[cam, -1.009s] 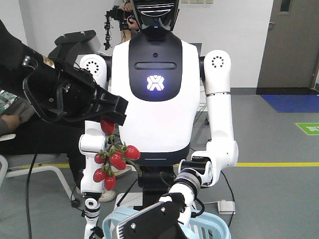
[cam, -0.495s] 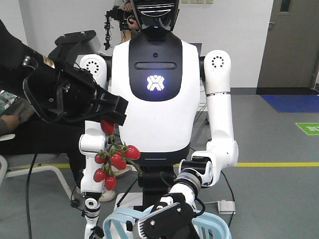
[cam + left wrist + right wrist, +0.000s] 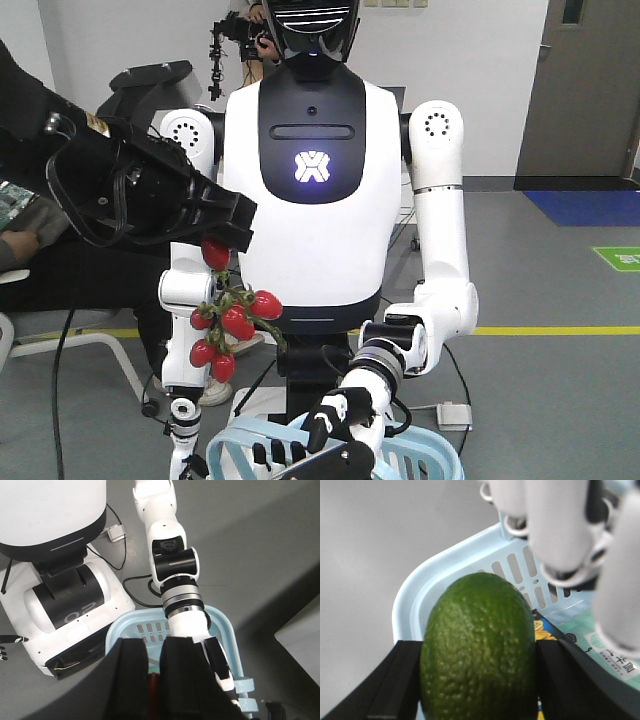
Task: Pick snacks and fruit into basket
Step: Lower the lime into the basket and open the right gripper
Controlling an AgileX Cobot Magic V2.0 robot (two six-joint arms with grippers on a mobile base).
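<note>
- Closest in the right wrist view, the green oval fruit (image 3: 477, 650) fills the lower centre, gripped between the two black jaws of the right gripper (image 3: 477, 680), which press on its left and right flanks. Its long axis runs up the picture, the rounded end pointing toward the basket wall.
- Just beyond the fruit lies the light blue basket (image 3: 420, 587), its rounded corner and slatted side curving round the fruit's far end. Inside, to the right of the fruit, a black-and-blue box (image 3: 551, 634) with yellow corn and the edge of a mint-green pouch (image 3: 600, 645) lie on the basket floor.
- In the left wrist view, the left gripper (image 3: 155, 680) has its jaws drawn narrow on a sliver of red; the basket (image 3: 225, 625) sits below it.
- In the front view, the left gripper (image 3: 228, 232) holds the bunch of small red fruits (image 3: 228, 325) by the top. The bunch hangs straight down, long axis vertical, well above the basket rim (image 3: 235, 440).
- Farther back stands a white humanoid robot (image 3: 315, 170), its hand (image 3: 340, 425) on the basket.
</note>
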